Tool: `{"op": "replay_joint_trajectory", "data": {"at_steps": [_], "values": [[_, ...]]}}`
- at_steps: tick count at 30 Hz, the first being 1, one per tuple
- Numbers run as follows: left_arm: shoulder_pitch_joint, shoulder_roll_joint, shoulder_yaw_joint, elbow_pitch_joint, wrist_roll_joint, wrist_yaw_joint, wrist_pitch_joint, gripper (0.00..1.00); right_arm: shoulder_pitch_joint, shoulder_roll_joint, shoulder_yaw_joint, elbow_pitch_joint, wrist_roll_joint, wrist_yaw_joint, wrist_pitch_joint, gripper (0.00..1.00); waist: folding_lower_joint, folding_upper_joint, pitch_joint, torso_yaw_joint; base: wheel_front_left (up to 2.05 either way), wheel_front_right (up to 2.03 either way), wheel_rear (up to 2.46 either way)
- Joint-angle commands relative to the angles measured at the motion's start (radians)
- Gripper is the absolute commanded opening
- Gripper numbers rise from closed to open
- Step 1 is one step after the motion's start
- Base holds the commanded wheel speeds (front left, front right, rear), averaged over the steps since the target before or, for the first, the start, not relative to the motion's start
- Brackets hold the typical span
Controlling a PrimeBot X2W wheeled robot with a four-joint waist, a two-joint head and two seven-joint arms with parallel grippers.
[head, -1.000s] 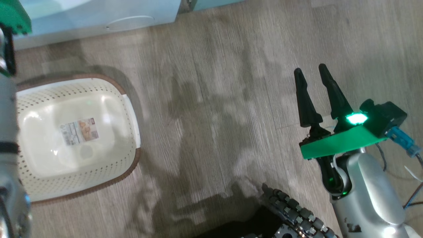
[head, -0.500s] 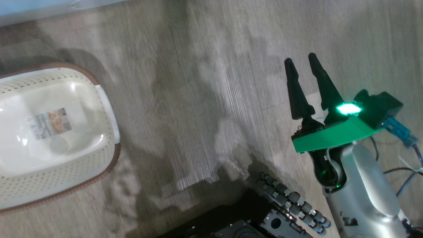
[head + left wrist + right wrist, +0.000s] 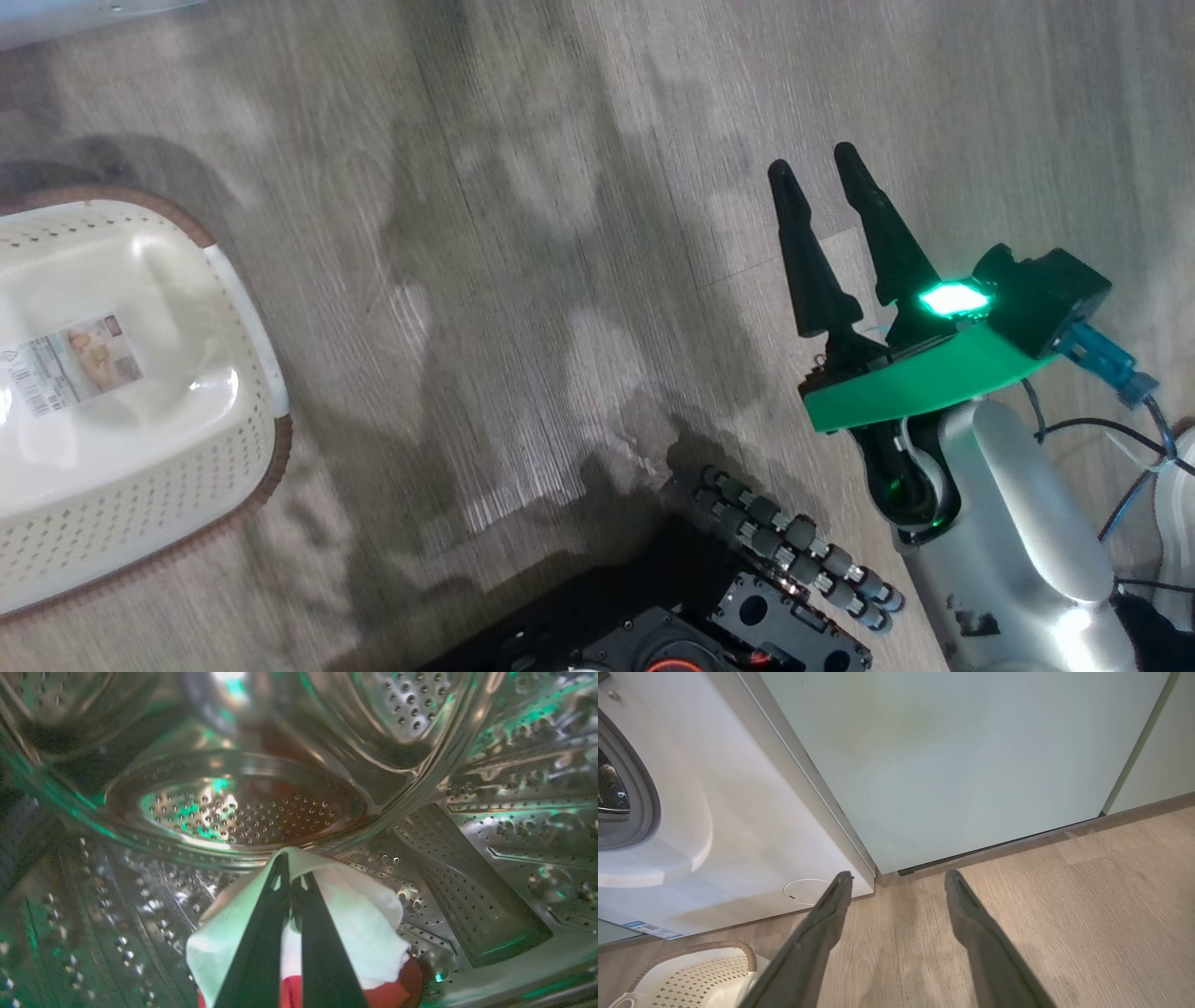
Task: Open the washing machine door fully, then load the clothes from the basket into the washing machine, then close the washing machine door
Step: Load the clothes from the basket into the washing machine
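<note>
Reaches into the washing machine (image 3: 738, 826), white at left of the right wrist frame, steel drum (image 3: 243, 812) across the left wrist frame. Shows the basket (image 3: 140, 523) at the head frame's left edge, only a label (image 3: 75, 359) inside. Pins the clothes (image 3: 355, 919), lower centre in the drum, in the left gripper (image 3: 292, 868), clamped together on fabric; hangs the right gripper (image 3: 812, 161), fingers (image 3: 808, 271) apart, over floor (image 3: 560, 187). Risks dragging the garment back out if withdrawn unreleased.

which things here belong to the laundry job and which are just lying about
Job: washing machine; clothes, gripped by the left gripper inside its drum; basket.
Lying about: pale teal cabinet; wooden floor; right gripper, open.
</note>
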Motion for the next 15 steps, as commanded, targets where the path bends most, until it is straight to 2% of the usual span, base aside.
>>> {"op": "replay_joint_trajectory", "data": {"at_steps": [1,9,13,15], "values": [[-0.049,0.035,0.025,-0.011,-0.028,0.018,0.001,0.0,0.014,-0.003,0.015,-0.025,0.011,0.0,-0.009,1.0,-0.0001,0.0,0.005,-0.006,0.0,0.0,0.0],[-0.092,0.051,0.067,0.078,-0.083,0.036,-0.055,0.0,0.004,-0.003,0.024,-0.026,0.021,0.0,-0.009,1.0,-0.0001,0.0,0.02,-0.019,0.0,0.0,0.0],[-0.095,0.054,0.019,0.112,-0.051,0.008,-0.06,0.0,0.0,-0.003,0.02,-0.027,0.022,0.0,-0.009,1.0,-0.0001,0.0,0.023,-0.018,0.0,0.0,0.0],[-0.104,0.047,0.029,0.127,-0.068,0.009,-0.065,0.0,-0.002,-0.003,0.018,-0.027,0.02,0.0,-0.009,1.0,-0.0001,0.0,0.026,-0.017,0.0,0.0,0.0]]}}
